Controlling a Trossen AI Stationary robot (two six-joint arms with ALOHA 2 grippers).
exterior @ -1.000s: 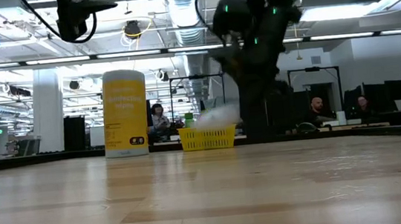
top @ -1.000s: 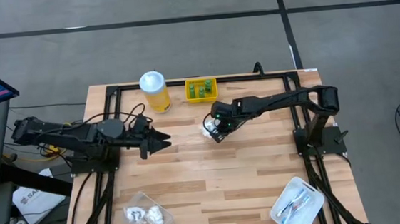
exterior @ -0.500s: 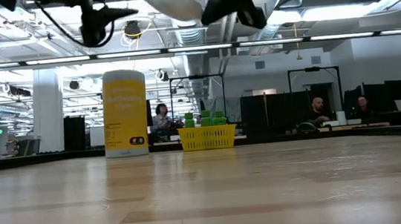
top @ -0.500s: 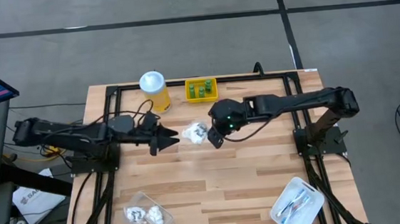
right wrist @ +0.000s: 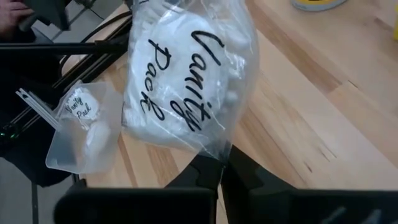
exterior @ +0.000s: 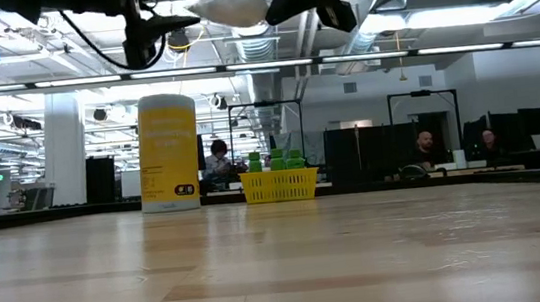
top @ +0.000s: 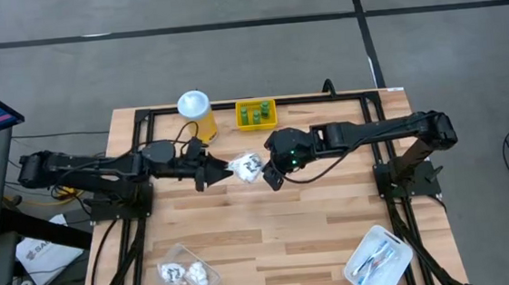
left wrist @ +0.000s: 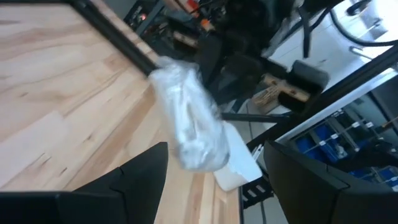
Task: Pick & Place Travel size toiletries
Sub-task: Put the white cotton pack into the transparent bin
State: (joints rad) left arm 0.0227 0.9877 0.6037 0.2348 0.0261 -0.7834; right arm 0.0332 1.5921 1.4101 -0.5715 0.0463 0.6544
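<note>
- Right gripper (top: pixel 273 172) above table centre, fingers pinched on edge of crinkled white packet (top: pixel 246 168) printed "Vanity Pack".
- Packet held in the air, clear of the tabletop (top: pixel 335 236); in low view, well above the surface (exterior: pixel 231 8).
- Left gripper (top: pixel 220 170) reaching in from left side, fingers spread, tips at the packet's left end; contact unclear.
- In left wrist view, packet (left wrist: pixel 189 118) just ahead of the spread fingers (left wrist: pixel 140 174), not yet between them.
- Yellow tray (top: pixel 256 114) at far edge, middle, with three green pieces (top: pixel 255 114) inside.
- Jar (top: pixel 196 116) just left of tray, upright.
- Clear tub (top: pixel 188 273) near front-left corner with more white packets inside.
- Clear tub with sticks (top: pixel 378 258) near front-right corner.
</note>
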